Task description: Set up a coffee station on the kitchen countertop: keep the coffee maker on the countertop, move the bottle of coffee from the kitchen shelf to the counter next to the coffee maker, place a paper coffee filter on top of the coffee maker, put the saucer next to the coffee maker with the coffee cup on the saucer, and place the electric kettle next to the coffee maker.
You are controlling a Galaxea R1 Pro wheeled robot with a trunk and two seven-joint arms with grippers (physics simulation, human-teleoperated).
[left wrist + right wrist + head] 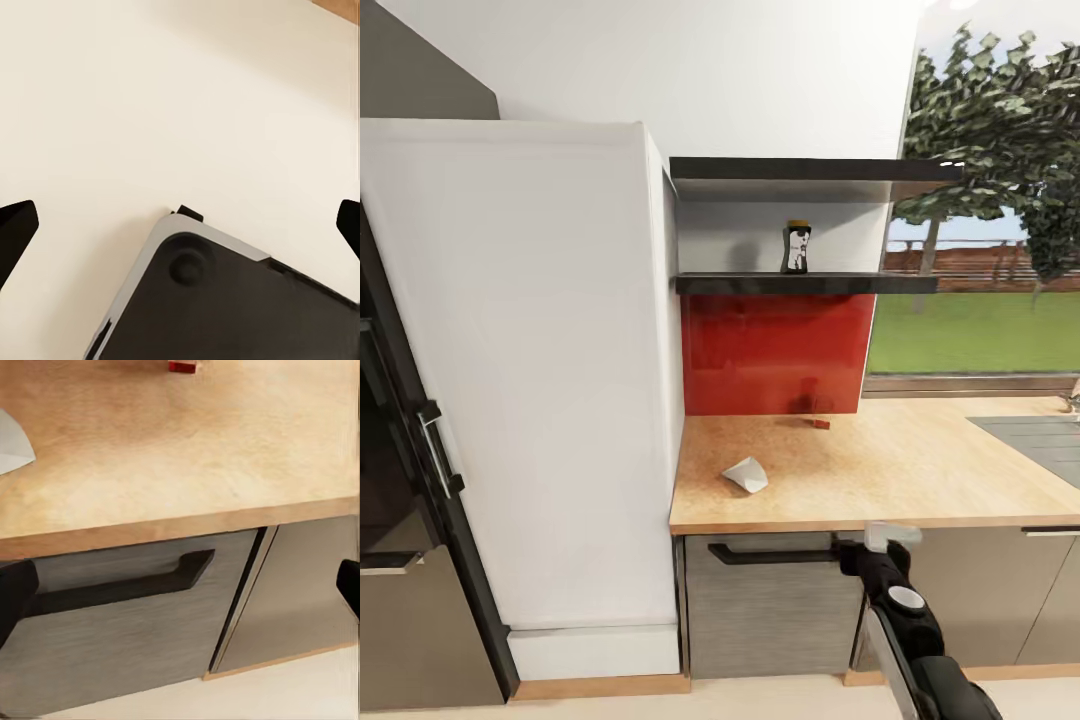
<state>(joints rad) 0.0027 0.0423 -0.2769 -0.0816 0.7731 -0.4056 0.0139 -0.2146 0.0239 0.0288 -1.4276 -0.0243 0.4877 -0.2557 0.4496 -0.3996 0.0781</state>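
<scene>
The bottle of coffee (796,247) stands upright on the lower board of the kitchen shelf (860,284). On the countertop (920,480) the paper coffee filter (746,474) lies near the left front corner; its edge (11,446) shows in the right wrist view. A faint dark translucent shape with a small red detail (821,423), which I take for the electric kettle, stands at the backsplash. My right arm (905,600) hangs below the counter's front edge, its gripper (180,592) open and empty before a drawer. My left gripper (180,225) is open over the floor.
A tall white cabinet (560,380) walls the counter's left end, with a black oven (390,450) beyond it. A grey drawer with a black handle (770,553) sits under the counter. A grey sink area (1040,440) lies far right. My dark base (225,307) is below the left gripper.
</scene>
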